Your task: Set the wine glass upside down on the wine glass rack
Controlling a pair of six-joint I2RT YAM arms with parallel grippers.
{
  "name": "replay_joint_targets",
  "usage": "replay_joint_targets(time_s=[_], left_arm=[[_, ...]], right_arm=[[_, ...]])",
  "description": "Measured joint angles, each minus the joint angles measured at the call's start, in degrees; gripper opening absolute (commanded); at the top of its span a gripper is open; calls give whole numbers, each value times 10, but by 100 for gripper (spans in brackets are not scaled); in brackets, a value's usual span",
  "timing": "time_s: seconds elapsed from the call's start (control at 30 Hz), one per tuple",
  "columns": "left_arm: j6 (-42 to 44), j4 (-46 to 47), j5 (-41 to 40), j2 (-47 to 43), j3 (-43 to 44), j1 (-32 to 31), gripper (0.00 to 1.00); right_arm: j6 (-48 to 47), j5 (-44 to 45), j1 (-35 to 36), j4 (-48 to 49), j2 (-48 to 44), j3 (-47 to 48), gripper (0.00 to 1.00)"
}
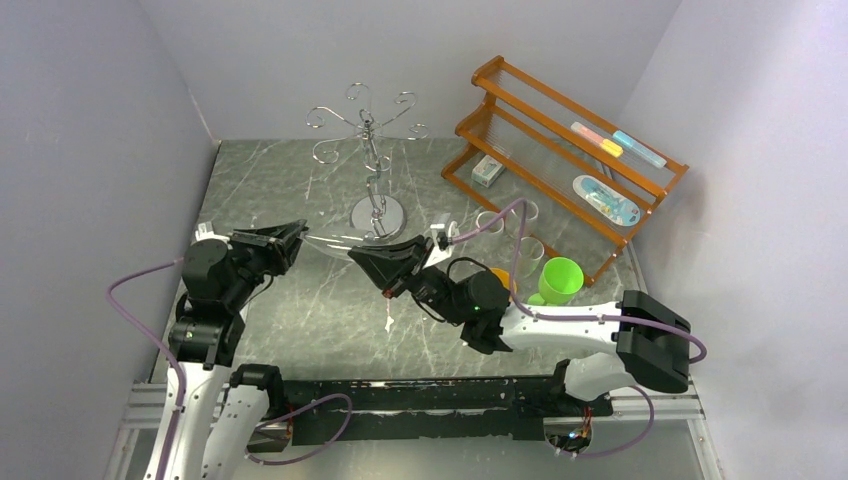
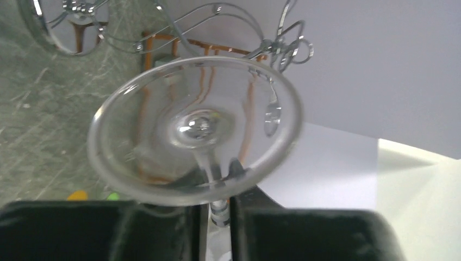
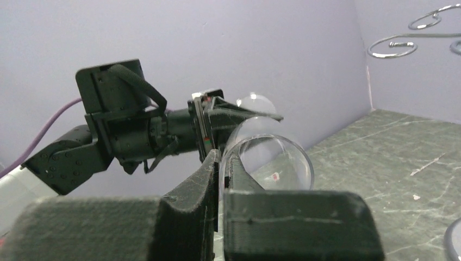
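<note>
Wine glass [image 1: 335,245] sits mid-frame in the top view, off the table and lying roughly sideways between the two grippers. It is just below the rack's round base in the frame and not on the rack.

In the left wrist view the glass [image 2: 195,130] fills the centre. A round clear part faces the cam, w/ the stem running from its middle down into the gap between the fingers. In the right wrist view the curved clear bowl [image 3: 272,157] rises just past the near fingers.

R gripper [image 1: 357,255] is pinched nearly fully closed. Its cam shows the thin glass edge in the slit between the fingers [image 3: 190,187], so it has hold of the glass.

L gripper [image 1: 298,238] is narrowed around the stem, w/ a finger on each side. Can't tell if the pads actually press it.

Wine glass rack [image 1: 370,170] stands at upper centre of the top view. It's chrome, w/ scroll arms up top and a mirrored base on the grey-green marble table [image 1: 300,320].

At upper right of the frame is an orange-brown wooden shelf [image 1: 560,140] w/ small items on it, and clear glasses [image 1: 530,250] stand in front of it. A green cup [image 1: 560,280] is at mid right, beside the R arm.
</note>
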Motion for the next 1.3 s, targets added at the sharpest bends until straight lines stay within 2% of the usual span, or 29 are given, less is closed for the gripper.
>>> replay_joint_targets(time_s=[0.03, 0.1, 0.2, 0.3, 0.5, 0.67, 0.77, 0.9, 0.97, 1.13, 1.3], left_arm=[[-11, 5, -1, 0, -1, 0, 5], [-21, 26, -4, 1, -2, 3, 5], [-2, 52, -1, 5, -6, 5, 5], [39, 77, 11, 16, -14, 4, 5], [147, 116, 12, 27, -17, 4, 5], [331, 125, 19, 25, 10, 4, 5], [463, 156, 66, 23, 19, 4, 5], [595, 176, 149, 29, 35, 4, 5], [647, 178, 192, 38, 49, 4, 5], [744, 191, 278, 43, 73, 4, 5], [799, 198, 329, 31, 76, 4, 5]], right_arm=[[0, -1, 0, 0, 1, -1, 0], [0, -4, 0, -3, 3, -6, 13], [-1, -4, 0, -9, 3, -7, 48], [-7, 2, 1, -36, -6, -10, 73], [-22, 8, 2, -122, -76, -40, 94], [-25, 16, -6, -218, -141, -21, 95], [5, -28, -37, -318, -123, 73, 90], [67, -110, -85, -404, -86, 184, 89], [103, -139, -97, -439, -75, 218, 85], [184, -196, -107, -551, -27, 336, 85], [255, -225, -113, -587, -6, 381, 83]])
